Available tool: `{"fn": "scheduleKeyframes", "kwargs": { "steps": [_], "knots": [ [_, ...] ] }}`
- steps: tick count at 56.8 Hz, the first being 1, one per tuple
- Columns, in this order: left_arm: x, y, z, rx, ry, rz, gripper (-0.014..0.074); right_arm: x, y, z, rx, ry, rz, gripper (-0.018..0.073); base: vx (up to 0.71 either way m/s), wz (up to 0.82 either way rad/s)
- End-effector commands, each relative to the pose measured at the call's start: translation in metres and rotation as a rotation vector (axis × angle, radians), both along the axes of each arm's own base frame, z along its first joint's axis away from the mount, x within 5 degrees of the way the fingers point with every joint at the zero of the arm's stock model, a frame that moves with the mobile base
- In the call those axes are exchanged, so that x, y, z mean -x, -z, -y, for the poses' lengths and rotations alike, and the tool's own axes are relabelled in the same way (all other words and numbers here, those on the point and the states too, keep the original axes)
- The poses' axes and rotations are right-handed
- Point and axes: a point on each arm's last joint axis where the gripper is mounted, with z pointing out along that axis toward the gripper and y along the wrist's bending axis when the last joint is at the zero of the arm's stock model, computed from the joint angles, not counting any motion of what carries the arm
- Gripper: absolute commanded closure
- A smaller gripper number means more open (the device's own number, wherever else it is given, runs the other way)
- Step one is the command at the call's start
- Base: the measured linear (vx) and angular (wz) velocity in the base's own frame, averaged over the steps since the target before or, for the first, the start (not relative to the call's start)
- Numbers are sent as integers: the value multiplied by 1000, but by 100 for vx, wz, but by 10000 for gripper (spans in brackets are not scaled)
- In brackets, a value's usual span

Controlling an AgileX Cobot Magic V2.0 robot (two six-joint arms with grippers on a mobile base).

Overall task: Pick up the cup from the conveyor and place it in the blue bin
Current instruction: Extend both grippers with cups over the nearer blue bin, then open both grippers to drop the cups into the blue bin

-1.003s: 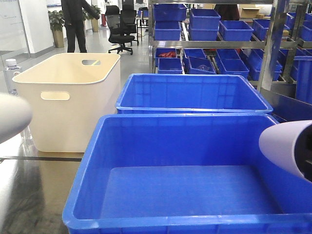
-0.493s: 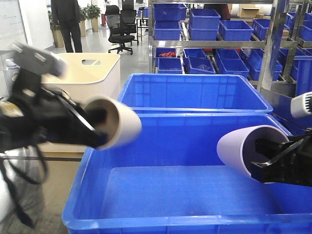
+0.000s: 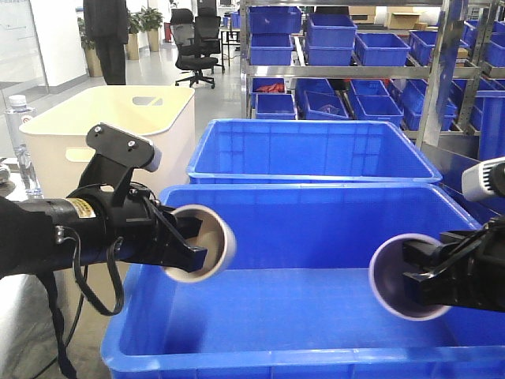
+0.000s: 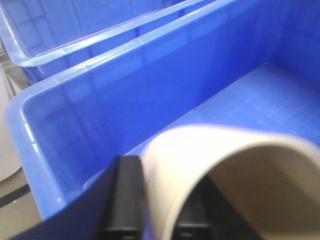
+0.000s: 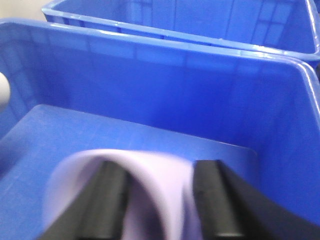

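Looking across the front view, you have the left pincer [image 3: 192, 251] clamped on the wall of a smooth, matte cream-coloured round cup [image 3: 209, 245]. The left wrist view shows one black finger outside the wall and one inside it. The cup lies on its side, its mouth towards the front camera. It hangs over the left end of the wide bright-blue rectangular plastic bin [image 3: 308, 192], which has glossy sloping walls and a finely gridded floor.

Your right pincer [image 3: 412, 278] is closed on a pale lilac round cup [image 3: 388, 276]. It also lies on its side, above the bin's right end; the right wrist view of it is blurred. Both arms reach in roughly level from opposite sides, well apart.

Behind stand a second blue crate [image 3: 316, 150], a cream-white plastic tub [image 3: 118, 174] with handle cutouts, and a steel rack of small blue bins [image 3: 331, 31].
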Motion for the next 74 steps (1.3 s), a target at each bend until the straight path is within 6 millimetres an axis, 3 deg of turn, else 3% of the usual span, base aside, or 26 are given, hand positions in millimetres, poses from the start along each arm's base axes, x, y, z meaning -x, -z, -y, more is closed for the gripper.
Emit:
{"fn": "scheduleKeyframes", "kwargs": {
  "steps": [1,10,21,32,51,56,65,74],
  "knots": [
    [6,-32,-2,79,-17,124,197,1,-20,0,-25,-6,118,57,0,0],
    [8,-30,-2,66,-6,95,106,1,-21,0,-27,-7,124,6,0,0],
    [23,-43,-8,69,10,99,131,1,-21,0,-27,-7,124,6,0,0],
    [53,-75,-23,119,11,195,241,1,-20,0,-32,-6,113,6,0,0],
    [118,-115,-52,207,25,252,594,1,-20,0,-31,-6,115,11,0,0],
    [137,-121,-62,193,30,281,604,1,-20,0,-31,-6,115,11,0,0],
    [171,-112,-81,242,9,368,601,1,-20,0,-31,-6,115,11,0,0],
    [207,-66,-101,283,-18,407,600,1,-20,0,-31,-6,115,11,0,0]
  ]
}}
